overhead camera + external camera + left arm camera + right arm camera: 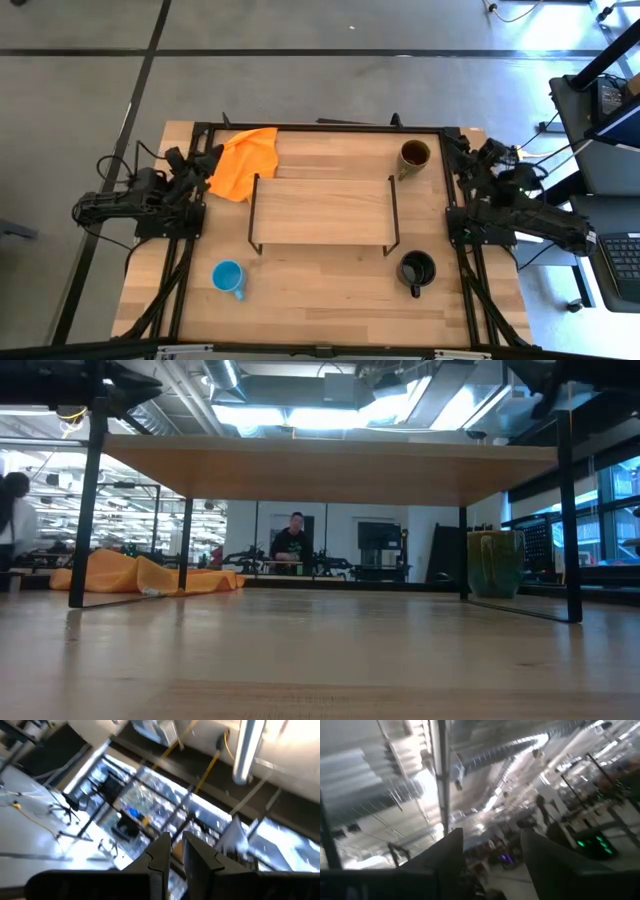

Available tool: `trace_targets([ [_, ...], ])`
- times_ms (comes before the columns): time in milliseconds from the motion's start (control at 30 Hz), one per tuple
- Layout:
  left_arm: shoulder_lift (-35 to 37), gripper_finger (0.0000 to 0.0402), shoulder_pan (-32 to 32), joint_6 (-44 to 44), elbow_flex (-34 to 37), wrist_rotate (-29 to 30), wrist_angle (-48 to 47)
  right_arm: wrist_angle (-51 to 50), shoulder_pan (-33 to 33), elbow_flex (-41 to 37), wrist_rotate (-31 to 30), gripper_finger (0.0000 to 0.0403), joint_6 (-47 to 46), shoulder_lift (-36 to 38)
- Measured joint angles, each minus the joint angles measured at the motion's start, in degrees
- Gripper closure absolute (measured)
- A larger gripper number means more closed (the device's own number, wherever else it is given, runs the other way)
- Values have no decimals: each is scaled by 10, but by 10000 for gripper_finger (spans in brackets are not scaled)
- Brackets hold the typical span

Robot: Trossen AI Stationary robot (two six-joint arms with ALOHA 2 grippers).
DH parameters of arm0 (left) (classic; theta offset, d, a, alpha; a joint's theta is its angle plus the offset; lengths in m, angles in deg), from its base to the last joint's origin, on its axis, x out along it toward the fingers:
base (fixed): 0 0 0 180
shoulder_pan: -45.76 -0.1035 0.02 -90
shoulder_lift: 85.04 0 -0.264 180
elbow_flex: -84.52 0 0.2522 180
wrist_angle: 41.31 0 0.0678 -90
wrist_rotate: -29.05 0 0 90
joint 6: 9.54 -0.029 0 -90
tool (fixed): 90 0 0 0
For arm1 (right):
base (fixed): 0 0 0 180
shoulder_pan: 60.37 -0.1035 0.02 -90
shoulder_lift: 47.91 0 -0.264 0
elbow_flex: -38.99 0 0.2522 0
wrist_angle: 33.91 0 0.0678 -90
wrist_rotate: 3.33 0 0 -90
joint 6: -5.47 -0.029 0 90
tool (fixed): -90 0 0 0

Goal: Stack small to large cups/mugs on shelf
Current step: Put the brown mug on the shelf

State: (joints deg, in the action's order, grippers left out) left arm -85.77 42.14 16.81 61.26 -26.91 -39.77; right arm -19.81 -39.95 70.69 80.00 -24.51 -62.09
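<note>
The shelf [320, 212] stands on its black wire legs in the middle of the table; the low view looks under its board [330, 465]. The light-blue mug [229, 277] stands upright on the table near the shelf's near left corner. The black mug [416, 270] stands near its near right corner. The olive-brown mug [414, 154] stands by the far right corner and also shows in the low view [495, 563]. My left gripper [176, 855] is shut and empty at the table's left edge [203, 160], pointing up into the room. My right gripper [492, 855] is open and empty at the right edge [482, 156].
An orange cloth [245, 162] lies crumpled on the table at the shelf's far left corner and shows in the low view [140, 575]. A black frame [320, 127] runs around the table's edges. People [292, 540] are in the room far behind the table.
</note>
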Motion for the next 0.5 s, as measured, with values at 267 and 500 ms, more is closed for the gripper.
trace_targets([
  [267,0,360,-26,-32,0,-35,-87,-157,1,140,-155,201,88,-115],
  [500,0,360,-61,-39,0,-53,-202,-402,26,262,-247,201,81,-199],
])
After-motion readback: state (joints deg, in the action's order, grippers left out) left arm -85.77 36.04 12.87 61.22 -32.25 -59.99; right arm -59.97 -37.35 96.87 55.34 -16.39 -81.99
